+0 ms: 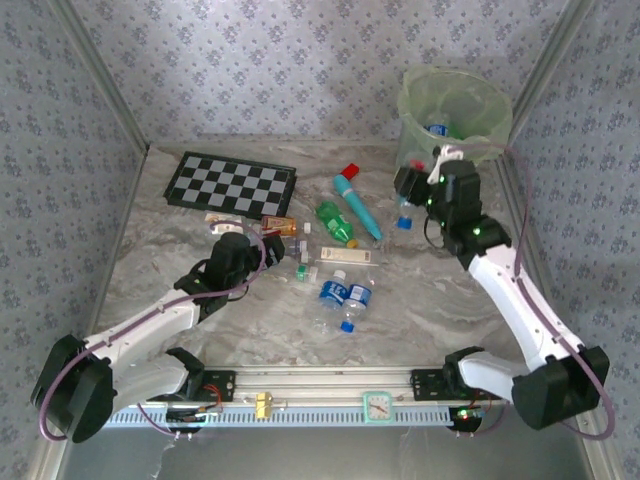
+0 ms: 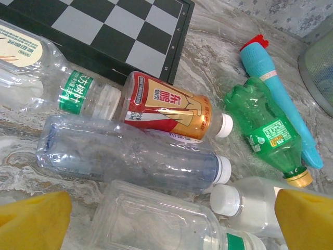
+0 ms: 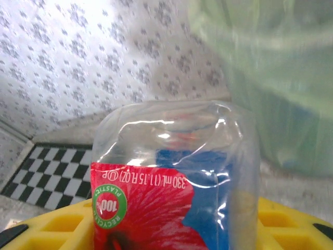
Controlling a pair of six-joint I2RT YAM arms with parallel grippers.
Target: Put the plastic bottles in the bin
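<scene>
My right gripper (image 1: 408, 192) is shut on a clear plastic bottle (image 3: 171, 172) with a red and blue label, held off the table just in front of the bin (image 1: 455, 105); its blue cap (image 1: 404, 222) hangs downward. The pale-green bin holds a blue-labelled bottle (image 1: 437, 129). My left gripper (image 2: 169, 221) stands open low over a cluster of bottles, its yellow fingertips (image 2: 31, 219) either side of a clear square-sided bottle (image 2: 156, 219). Beside that lie a bluish clear bottle (image 2: 130, 153), an orange-labelled one (image 2: 171, 109), a green one (image 2: 268, 130) and a white-capped one (image 2: 250, 203).
A black and grey checkerboard (image 1: 230, 183) lies at the back left. A teal tube with a red cap (image 1: 357, 205) rests beside the green bottle (image 1: 335, 222). Two blue-labelled bottles (image 1: 345, 295) lie mid-table. Patterned walls close in the table on three sides.
</scene>
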